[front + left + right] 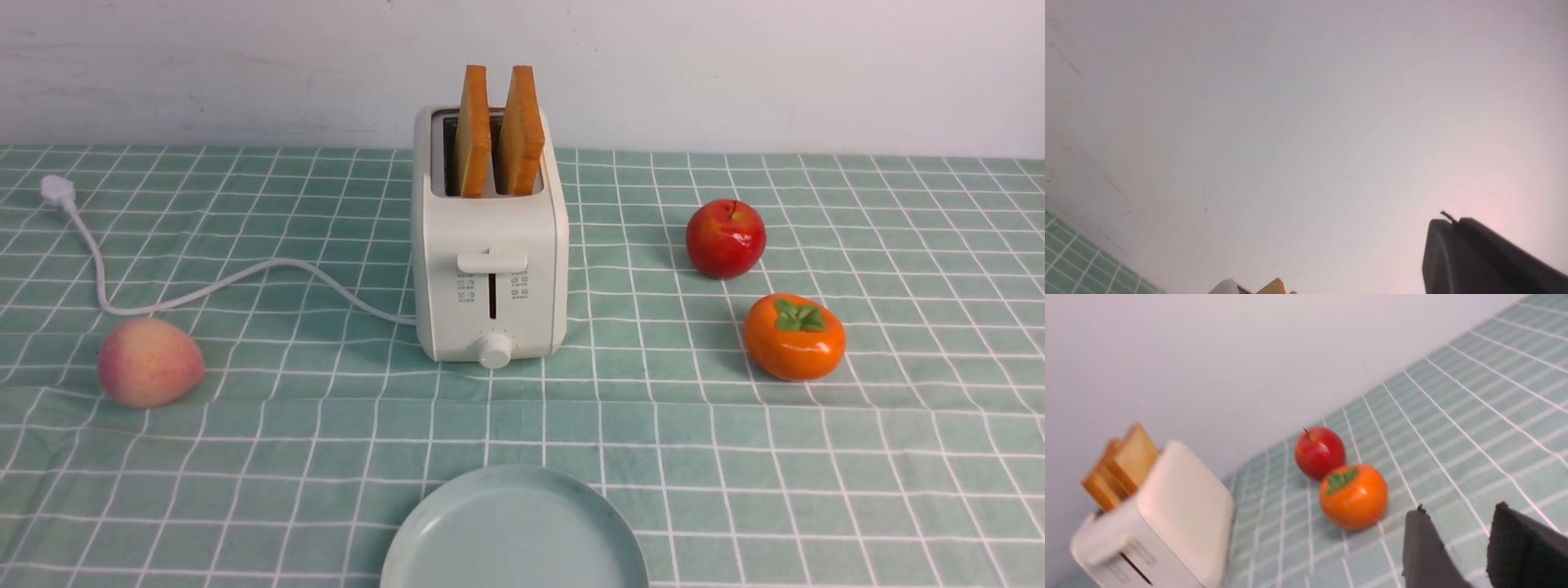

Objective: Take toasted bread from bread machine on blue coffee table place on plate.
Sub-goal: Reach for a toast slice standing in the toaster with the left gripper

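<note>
- The two golden-tan square toast slices [521, 131] stand on edge in the slots of the cream-white boxy toaster [490, 269]. It sits mid-way along the mint-green gridded bench [735, 457], toward its far edge.
- The round pale blue-green plate [514, 531] lies bare at the middle of the near edge.
- Neither arm shows in the front view, but both are already moving.
- The right claw [1459, 508] has its fingers spread and pinches nothing. It hangs over the bench's right side, near the glossy orange persimmon [1353, 496] and the shiny red apple [1319, 453].
- Only one dark finger of the left claw [1478, 257] shows against the wall, but the claw is shut.
- Come down from above and straddle one slice across its flat faces. The gap between the slices is narrow, so take the outer slice first.
- Pinch the part standing proud of the slot.
- Lift straight up until it clears, since a sideways pull could tip the toaster. Then carry it to the near edge and lay it flat.
</note>
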`<state>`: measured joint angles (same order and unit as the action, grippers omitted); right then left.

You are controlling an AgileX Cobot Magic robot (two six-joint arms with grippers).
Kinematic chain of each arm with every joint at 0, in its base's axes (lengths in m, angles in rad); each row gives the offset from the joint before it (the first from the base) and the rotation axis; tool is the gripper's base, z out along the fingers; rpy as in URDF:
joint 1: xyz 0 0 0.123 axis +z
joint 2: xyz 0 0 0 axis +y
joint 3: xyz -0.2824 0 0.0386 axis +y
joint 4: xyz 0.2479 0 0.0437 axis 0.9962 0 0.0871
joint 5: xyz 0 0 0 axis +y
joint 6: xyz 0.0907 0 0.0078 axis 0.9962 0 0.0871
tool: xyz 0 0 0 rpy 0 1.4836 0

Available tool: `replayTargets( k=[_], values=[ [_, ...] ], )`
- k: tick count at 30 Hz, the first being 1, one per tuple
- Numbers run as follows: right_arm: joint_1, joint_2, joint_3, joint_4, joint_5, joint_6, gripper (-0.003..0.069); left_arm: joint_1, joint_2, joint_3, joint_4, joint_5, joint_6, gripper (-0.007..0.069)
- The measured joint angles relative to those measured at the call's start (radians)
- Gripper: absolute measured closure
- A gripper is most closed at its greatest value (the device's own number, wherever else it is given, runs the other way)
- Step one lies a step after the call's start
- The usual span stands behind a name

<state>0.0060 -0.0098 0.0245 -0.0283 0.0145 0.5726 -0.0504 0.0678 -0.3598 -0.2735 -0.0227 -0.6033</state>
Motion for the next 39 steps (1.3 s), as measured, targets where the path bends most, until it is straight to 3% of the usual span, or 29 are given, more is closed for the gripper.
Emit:
replayTargets(
  k=[4,6,8,11,13,14,16,19,20,21,24,29,35,39],
  values=[
    [0.000,0.000,0.000,0.002,-0.083,0.007,0.0419,0.000,0.181,-0.232,0.053,0.329,0.021,0.0638],
    [0.000,0.000,0.000,-0.001,-0.137,0.019,0.0419,0.000,0.384,-0.409,0.073,0.641,0.077,0.0638],
    [0.000,0.000,0.000,-0.002,-0.167,0.041,0.0419,0.000,0.541,-0.510,0.076,0.823,0.141,0.0638],
    [0.002,0.000,-0.008,-0.002,-0.155,0.112,0.0428,0.000,0.723,-0.585,0.062,0.944,0.236,0.0638],
    [0.037,0.000,-0.082,-0.011,0.017,0.240,0.0456,0.000,0.856,-0.622,0.007,0.983,0.320,0.0638],
    [0.037,0.000,-0.092,-0.014,0.017,0.240,0.0460,0.000,0.879,-0.628,0.001,0.984,0.334,0.0638],
    [0.102,0.021,-0.216,-0.047,0.277,0.293,0.0519,0.000,1.008,-0.681,-0.076,1.003,0.385,0.0638],
    [0.221,0.124,-0.386,-0.065,0.577,0.220,0.0622,-0.053,1.149,-0.787,-0.078,1.012,0.392,0.0638],
    [0.230,0.133,-0.386,-0.065,0.577,0.220,0.0629,-0.059,1.168,-0.806,-0.073,1.012,0.387,0.0638],
    [0.313,0.220,-0.475,-0.065,0.719,0.169,0.0667,-0.113,1.234,-0.883,-0.023,1.012,0.357,0.0638],
    [0.427,0.340,-0.558,-0.068,0.822,0.100,0.0678,-0.216,1.375,-1.023,0.082,1.016,0.271,0.0638],
    [0.541,0.440,-0.571,-0.085,0.816,0.040,0.0678,-0.302,1.589,-1.293,0.155,1.093,0.218,0.0638],
    [0.566,0.461,-0.570,-0.099,0.798,0.031,0.0675,-0.314,1.809,-1.626,0.182,1.135,0.225,0.0631],
    [0.567,0.461,-0.570,-0.117,0.795,0.031,0.0675,-0.314,1.897,-1.757,0.184,1.125,0.282,0.0550]
  ],
)
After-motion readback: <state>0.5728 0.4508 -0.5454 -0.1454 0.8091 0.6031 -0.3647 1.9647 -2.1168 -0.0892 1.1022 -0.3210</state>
